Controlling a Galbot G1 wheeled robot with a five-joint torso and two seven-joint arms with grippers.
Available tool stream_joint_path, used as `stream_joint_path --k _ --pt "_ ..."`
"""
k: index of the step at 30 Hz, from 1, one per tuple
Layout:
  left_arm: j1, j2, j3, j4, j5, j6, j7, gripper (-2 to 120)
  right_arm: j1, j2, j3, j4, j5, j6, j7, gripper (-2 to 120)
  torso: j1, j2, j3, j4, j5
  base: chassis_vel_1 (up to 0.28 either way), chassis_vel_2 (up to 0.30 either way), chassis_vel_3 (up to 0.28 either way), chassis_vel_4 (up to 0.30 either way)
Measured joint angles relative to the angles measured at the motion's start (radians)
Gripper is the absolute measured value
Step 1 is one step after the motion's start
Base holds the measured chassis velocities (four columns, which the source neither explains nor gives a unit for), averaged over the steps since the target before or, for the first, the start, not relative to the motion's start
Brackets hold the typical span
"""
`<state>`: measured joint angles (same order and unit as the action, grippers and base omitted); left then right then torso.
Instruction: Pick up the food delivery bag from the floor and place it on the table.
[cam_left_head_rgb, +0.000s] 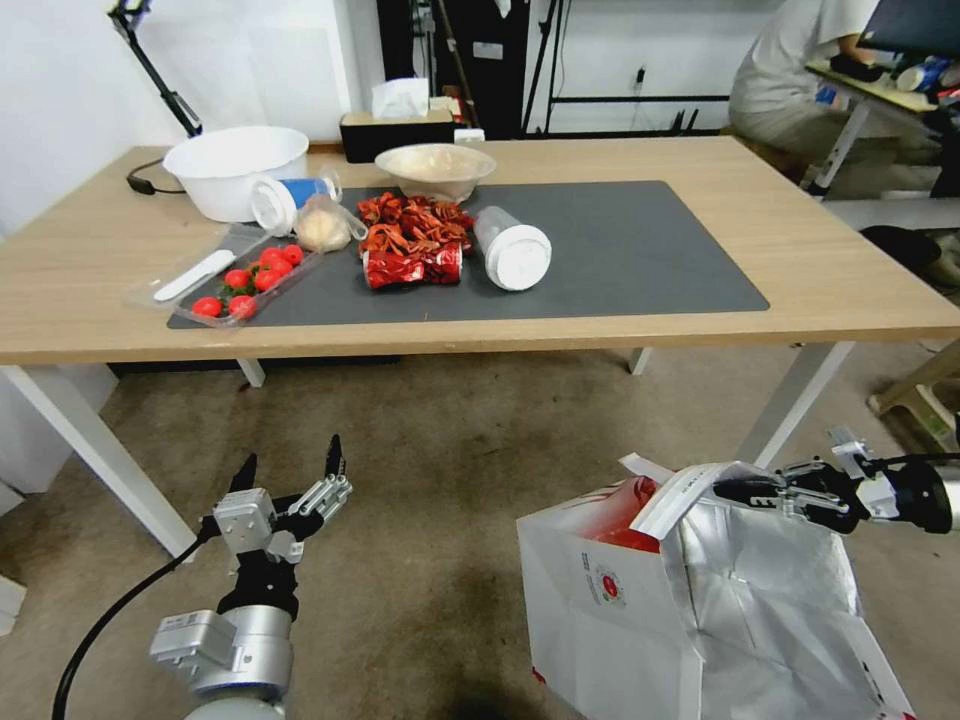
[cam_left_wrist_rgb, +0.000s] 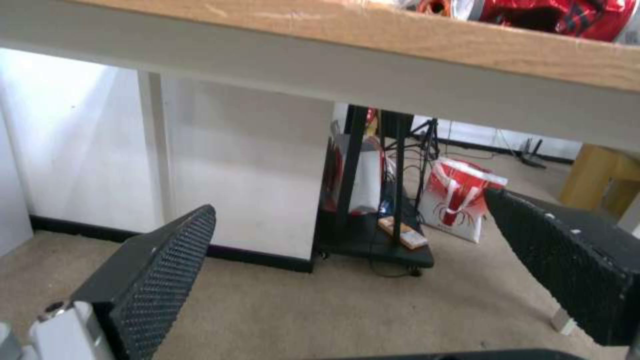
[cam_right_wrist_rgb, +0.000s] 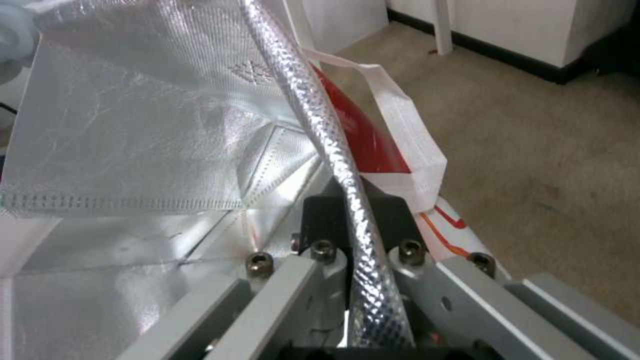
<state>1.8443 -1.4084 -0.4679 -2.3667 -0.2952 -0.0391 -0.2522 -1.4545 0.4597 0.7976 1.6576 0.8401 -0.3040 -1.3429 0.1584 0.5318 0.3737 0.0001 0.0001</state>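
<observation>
My right end effector (cam_left_head_rgb: 745, 490) is clamped on the bag's (cam_left_head_rgb: 620, 590) rim; the table (cam_left_head_rgb: 850, 270) lies ahead, above. Left end effector (cam_left_head_rgb: 290, 470) idles open.

text: none legible | food delivery bag (cam_left_head_rgb: 610, 600): round red logo, its print too small to read

This looks like a lab or office workroom set up for trials. A light-wood table (cam_left_head_rgb: 850, 270) on white metal legs stands on worn carpet floor (cam_left_head_rgb: 450, 450), against plain white walls. At twelve o'clock behind it rise black tripod stands (cam_left_head_rgb: 560, 60) and cabling. At two o'clock a person sits at a second desk (cam_left_head_rgb: 880, 95). In the left wrist view, a black wheeled rack (cam_left_wrist_rgb: 373, 245) with cables stands beneath.
</observation>
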Motion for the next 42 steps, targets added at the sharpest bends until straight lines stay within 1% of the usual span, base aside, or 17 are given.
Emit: stream_joint_path --k 6,10,17,20,26,36,39,42 --pt "-0.004 0.000 0.000 0.001 -0.001 0.003 0.000 100 0.004 -0.003 -0.003 -0.003 0.000 0.000 0.000 0 0.011 0.028 0.017 0.0000 0.0000 0.000 0.000 0.000 0.000" --pt "-0.005 0.001 -0.001 0.001 -0.002 0.004 -0.001 100 0.005 -0.004 -0.004 -0.003 0.000 0.000 0.001 0 0.015 0.038 0.023 0.0000 0.0000 0.000 0.000 0.000 0.000" --pt "-0.007 0.001 -0.003 -0.003 -0.006 0.007 -0.004 100 0.003 -0.005 -0.005 -0.002 0.000 0.000 0.001 0 0.028 0.074 0.046 0.0000 -0.0001 0.000 0.000 0.000 0.000" --pt "-0.006 0.001 -0.003 -0.004 -0.006 0.007 -0.004 100 0.002 -0.005 -0.005 0.000 0.000 0.000 0.001 0 0.030 0.080 0.049 0.0000 -0.0001 0.000 0.000 0.000 0.000" --pt "-0.003 0.000 -0.003 -0.007 -0.006 0.007 -0.005 100 -0.002 -0.004 -0.001 0.006 -0.001 0.000 0.001 0 0.043 0.111 0.068 0.0000 0.0000 0.000 0.000 0.000 0.000" --pt "-0.002 -0.001 -0.003 -0.008 -0.005 0.007 -0.006 100 0.000 -0.007 0.000 0.006 -0.004 0.000 0.001 0 0.059 0.149 0.090 -0.0001 -0.0001 0.000 0.000 0.000 0.000" --pt "-0.003 -0.001 -0.003 -0.008 -0.005 0.007 -0.006 100 0.001 -0.008 0.000 0.005 -0.004 0.001 0.001 0 0.066 0.167 0.101 0.0000 -0.0001 0.000 0.000 0.000 0.000" --pt "-0.003 -0.001 -0.003 -0.008 -0.005 0.008 -0.006 100 0.001 -0.008 0.000 0.005 -0.003 0.001 0.002 0 0.069 0.175 0.106 0.0000 -0.0001 0.000 0.000 0.000 0.000"
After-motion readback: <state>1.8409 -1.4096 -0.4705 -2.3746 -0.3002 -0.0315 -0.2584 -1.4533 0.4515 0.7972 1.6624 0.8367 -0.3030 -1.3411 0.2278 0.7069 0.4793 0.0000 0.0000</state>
